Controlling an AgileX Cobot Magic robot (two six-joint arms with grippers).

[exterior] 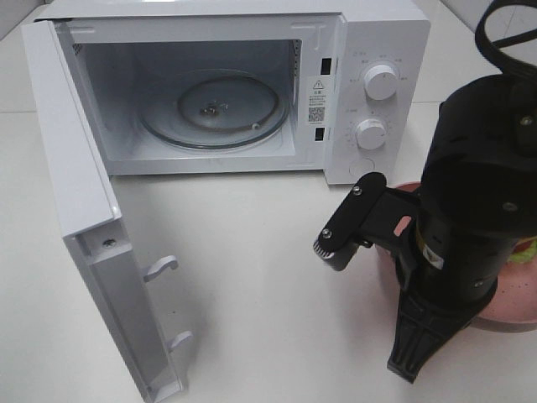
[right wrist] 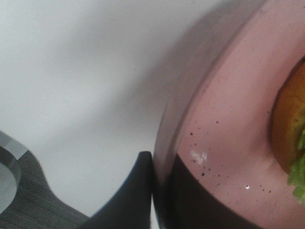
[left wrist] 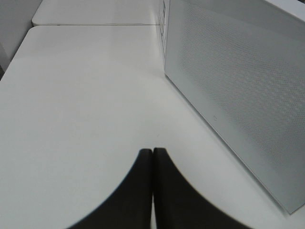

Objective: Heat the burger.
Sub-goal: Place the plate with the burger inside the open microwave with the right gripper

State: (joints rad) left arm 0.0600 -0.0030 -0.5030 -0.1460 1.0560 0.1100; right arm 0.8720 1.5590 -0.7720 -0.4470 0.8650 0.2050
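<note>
Only an edge of the burger [right wrist: 288,129] shows, golden bun over green lettuce, lying on a pink speckled plate [right wrist: 228,109]. My right gripper [right wrist: 159,164] is shut on that plate's rim, one finger outside and one inside. From above, the right arm [exterior: 474,210] covers most of the plate [exterior: 513,309], and a sliver of the burger's lettuce [exterior: 528,252] peeks out beside it. The left gripper [left wrist: 152,157] is shut on nothing, well above the table beside the microwave's open door.
The white microwave [exterior: 382,42] stands at the back with its door [exterior: 75,210] swung wide to the left. A glass turntable [exterior: 214,109] lies bare inside. White table [exterior: 252,285] stretches between the door and the plate.
</note>
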